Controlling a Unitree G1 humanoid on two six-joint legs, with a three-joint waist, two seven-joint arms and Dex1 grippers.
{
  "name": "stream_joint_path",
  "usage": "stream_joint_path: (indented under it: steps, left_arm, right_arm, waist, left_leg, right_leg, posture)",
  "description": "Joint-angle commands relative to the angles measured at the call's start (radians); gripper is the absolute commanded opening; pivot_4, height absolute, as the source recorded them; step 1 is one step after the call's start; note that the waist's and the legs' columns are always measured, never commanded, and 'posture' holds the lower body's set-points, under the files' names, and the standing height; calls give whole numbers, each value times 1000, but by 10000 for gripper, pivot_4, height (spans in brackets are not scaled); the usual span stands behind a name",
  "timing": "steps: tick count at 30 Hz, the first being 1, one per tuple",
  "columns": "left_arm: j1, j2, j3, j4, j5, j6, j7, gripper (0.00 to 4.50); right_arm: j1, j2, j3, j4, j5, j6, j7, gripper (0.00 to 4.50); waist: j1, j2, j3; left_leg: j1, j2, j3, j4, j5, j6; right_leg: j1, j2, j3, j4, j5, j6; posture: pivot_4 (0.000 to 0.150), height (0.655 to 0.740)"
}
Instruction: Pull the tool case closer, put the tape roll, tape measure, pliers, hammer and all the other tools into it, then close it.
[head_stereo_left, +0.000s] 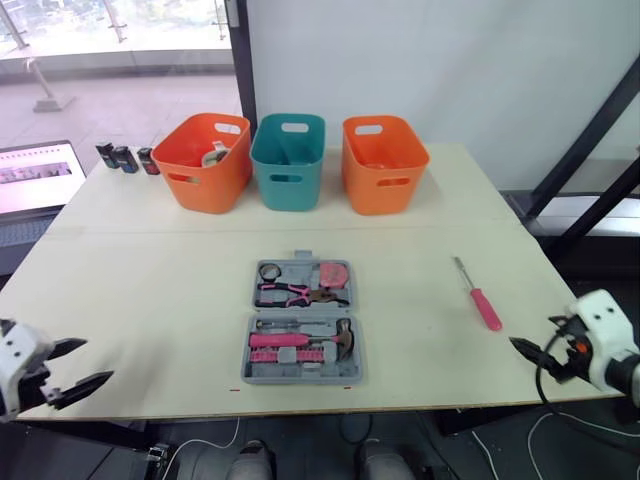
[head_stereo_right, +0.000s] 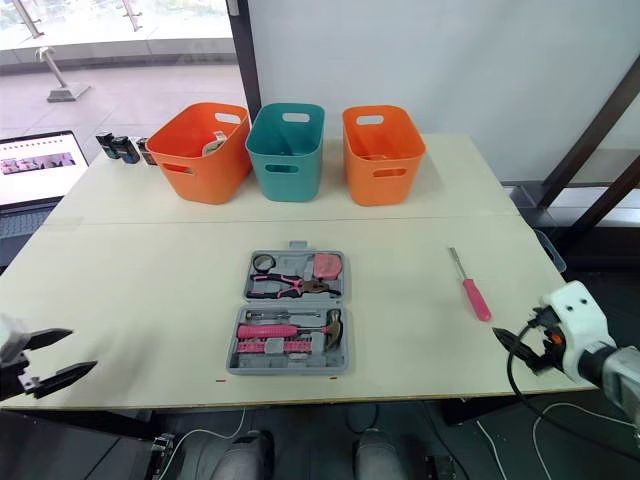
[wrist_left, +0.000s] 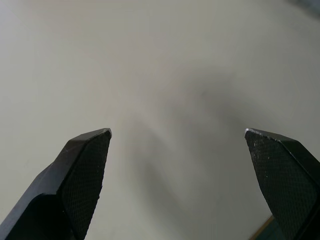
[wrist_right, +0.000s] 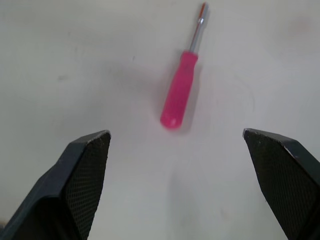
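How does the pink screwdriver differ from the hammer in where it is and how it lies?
The screwdriver lies loose on the bare table, to the right of the tool case; the hammer sits inside the open case, in its near half. The screwdriver points its tip away from the robot; the hammer lies crosswise, head to the right. Both have pink handles and lie flat.

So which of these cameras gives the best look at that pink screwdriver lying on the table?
The right wrist view: the pink screwdriver lies close and whole, handle to tip, ahead of the open right gripper. Both eye views show it small, on the table right of the tool case.
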Motion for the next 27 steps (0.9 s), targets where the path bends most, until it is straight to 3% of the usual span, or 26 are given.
stream_joint_path:
  steps: [1,4,7,14,22,25,27]
  left_arm:
    - [39,-14,-32,-232,-64,118,24,44755]
    - [52,-41,-115,-481,-126,239,60,44755]
    - [50,-56,-175,-616,-135,288,82,44755]
    - [33,-70,-212,-734,-142,340,137,44755]
    - [45,-69,-208,-766,-127,349,166,44755]
    - [49,-73,-207,-770,-125,350,178,45000]
    - [50,-74,-213,-770,-121,347,184,45000]
  right_arm:
    - [-94,33,53,-71,14,139,-96,45000]
    - [-277,127,154,-28,-18,280,-233,45000]
    - [-409,181,224,133,-91,308,-323,45000]
    - [-594,206,240,456,-149,280,-390,45000]
    - [-686,192,273,699,-172,214,-329,45000]
    - [-694,192,284,733,-187,189,-325,36515]
    - [-694,194,282,733,-187,184,-322,26641]
  waist:
    - [-4,0,0]
    - [-6,0,1]
    - [-3,0,1]
    - [0,2,2]
    - [-6,3,2]
    - [-6,3,2]
    - [-5,3,2]
  left_leg:
    - [-1,0,0,0,0,0]
    - [-1,0,0,0,0,1]
    - [-1,0,0,1,1,1]
    - [-2,0,0,1,1,1]
    - [-1,0,-1,1,1,1]
    - [-1,0,-2,2,1,1]
    - [-1,0,-2,2,1,1]
  right_leg:
    - [0,0,0,1,0,0]
    - [-1,1,0,2,0,0]
    - [-1,1,1,3,0,0]
    - [-1,1,1,2,-1,2]
    - [-1,4,2,3,0,2]
    - [-1,4,2,3,0,2]
    - [-1,4,2,3,0,2]
  posture:
    - [1500,7400]
    - [1500,7400]
    - [1500,7400]
    - [1500,7400]
    - [1500,7400]
    - [1500,7400]
    - [1500,7400]
